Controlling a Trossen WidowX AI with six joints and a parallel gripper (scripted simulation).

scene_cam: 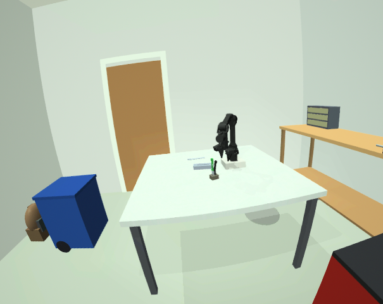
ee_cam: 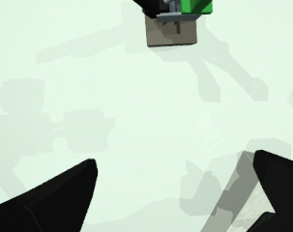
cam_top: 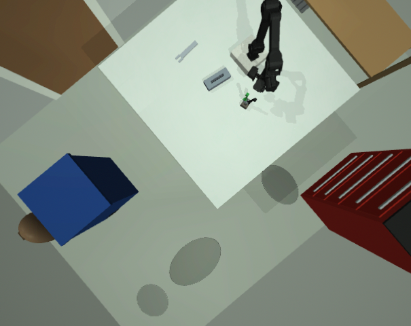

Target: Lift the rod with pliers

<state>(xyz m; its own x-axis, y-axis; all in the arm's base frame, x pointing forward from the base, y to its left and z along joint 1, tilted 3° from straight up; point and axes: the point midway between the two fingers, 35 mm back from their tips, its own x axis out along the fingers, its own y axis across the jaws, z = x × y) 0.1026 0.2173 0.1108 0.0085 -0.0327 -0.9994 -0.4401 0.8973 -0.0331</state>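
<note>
1. While the gripper (cam_top: pixel 256 79) (scene_cam: pixel 221 152) (ee_cam: pixel 176 162) is hanging near the arm's base, the locking pliers (cam_top: pixel 246 96) (scene_cam: pixel 212 163) (ee_cam: pixel 196 6) are standing in their holster (cam_top: pixel 244 105) (scene_cam: pixel 214 177) (ee_cam: pixel 171 35), handles up, right of upper centre in the top view.
2. Step in hand, my read: reaching for pliers. Wrist view is showing the holster at top centre, so the approach is needing travel that way before any descent.
3. Doing it well: be straddling both handles, green and black, squaring fingers across them, then closing gently. Squeezing hard now would be risking an early lock; a sideways knock would be tipping the holster.
4. Claw: standing wide, practically full open, holding nothing, touching nothing visible.
5. Channel block (cam_top: pixel 209 85) (scene_cam: pixel 201 167) is lying up-left of the holster in the top view. Rod should be sitting in its slot; too small to confirm.
</note>
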